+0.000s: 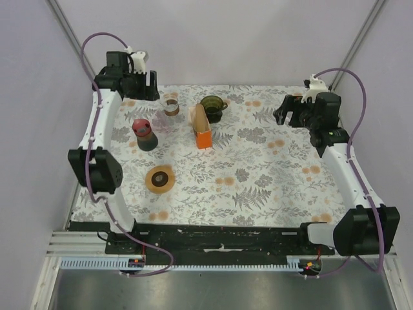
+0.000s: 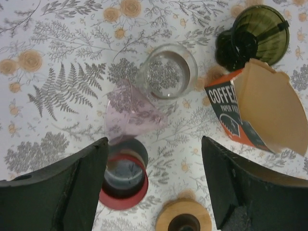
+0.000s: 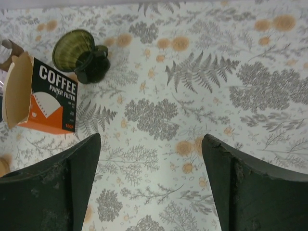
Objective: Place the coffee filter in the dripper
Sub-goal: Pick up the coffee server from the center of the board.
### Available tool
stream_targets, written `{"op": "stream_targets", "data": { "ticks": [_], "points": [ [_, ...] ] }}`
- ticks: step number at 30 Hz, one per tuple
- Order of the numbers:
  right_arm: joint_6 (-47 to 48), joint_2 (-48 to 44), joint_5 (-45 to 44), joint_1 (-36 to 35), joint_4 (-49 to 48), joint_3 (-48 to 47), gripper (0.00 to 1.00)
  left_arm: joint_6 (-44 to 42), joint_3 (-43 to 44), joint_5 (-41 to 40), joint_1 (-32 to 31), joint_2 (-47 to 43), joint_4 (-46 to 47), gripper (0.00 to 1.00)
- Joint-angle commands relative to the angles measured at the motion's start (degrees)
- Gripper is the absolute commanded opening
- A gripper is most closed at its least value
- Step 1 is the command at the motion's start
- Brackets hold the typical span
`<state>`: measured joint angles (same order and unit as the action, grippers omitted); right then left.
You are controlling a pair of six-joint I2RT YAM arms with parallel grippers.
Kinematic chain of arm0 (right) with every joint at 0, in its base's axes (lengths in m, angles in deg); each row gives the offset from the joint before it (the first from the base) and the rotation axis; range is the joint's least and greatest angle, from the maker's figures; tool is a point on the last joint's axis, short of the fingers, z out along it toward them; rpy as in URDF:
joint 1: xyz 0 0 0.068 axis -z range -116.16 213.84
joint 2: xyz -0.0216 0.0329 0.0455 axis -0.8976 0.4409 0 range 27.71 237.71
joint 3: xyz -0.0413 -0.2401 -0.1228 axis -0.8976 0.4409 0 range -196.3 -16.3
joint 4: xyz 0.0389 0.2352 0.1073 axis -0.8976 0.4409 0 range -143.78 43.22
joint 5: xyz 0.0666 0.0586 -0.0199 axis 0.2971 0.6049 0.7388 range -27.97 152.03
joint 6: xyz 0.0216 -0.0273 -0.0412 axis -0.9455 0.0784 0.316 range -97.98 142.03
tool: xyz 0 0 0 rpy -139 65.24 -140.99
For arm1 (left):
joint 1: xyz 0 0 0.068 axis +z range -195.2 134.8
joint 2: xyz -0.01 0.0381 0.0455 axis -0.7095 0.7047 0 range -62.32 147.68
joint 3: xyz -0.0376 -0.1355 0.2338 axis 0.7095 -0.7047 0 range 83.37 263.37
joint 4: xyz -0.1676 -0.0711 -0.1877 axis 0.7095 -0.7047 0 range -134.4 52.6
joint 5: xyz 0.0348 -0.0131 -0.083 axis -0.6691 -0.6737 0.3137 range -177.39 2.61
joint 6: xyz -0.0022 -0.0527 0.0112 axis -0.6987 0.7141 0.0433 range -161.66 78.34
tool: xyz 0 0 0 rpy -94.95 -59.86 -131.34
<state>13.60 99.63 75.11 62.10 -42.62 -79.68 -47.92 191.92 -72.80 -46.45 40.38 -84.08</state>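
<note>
My left hand (image 2: pixel 155 144) and right hand (image 3: pixel 151 139) are both open and empty. The filter (image 2: pixel 269 106) stands in its orange box (image 3: pixel 53 103), far on the bench (image 1: pixel 271 174), just beside the dripper (image 1: pixel 211 105). The paper looks thin and light (it creases easily), so I would pinch its top edge.

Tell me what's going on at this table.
Nothing is being handled yet. The two arms sit at the far corners, with the left gripper and right gripper open and empty. The paper filters stand in their orange box. The green dripper just behind the box has no filter in it. A glass cup, a red-rimmed container and a wooden ring sit nearby, untouched.
</note>
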Motion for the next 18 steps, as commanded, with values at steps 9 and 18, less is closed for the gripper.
{"op": "stream_targets", "data": {
  "ticks": [9, 18],
  "points": [
    [0.60, 5.77, 3.71, -2.66, 14.23, -6.06, 0.93, -8.06, 32.60, 8.26, -1.21, 29.31, 0.69, 0.77],
    [2.10, 8.41, 1.86, -3.36, 19.60, -9.22, 0.95, -15.00, 30.94, 13.17, -1.29, 34.41, 6.34, 0.83]
  ]
}}
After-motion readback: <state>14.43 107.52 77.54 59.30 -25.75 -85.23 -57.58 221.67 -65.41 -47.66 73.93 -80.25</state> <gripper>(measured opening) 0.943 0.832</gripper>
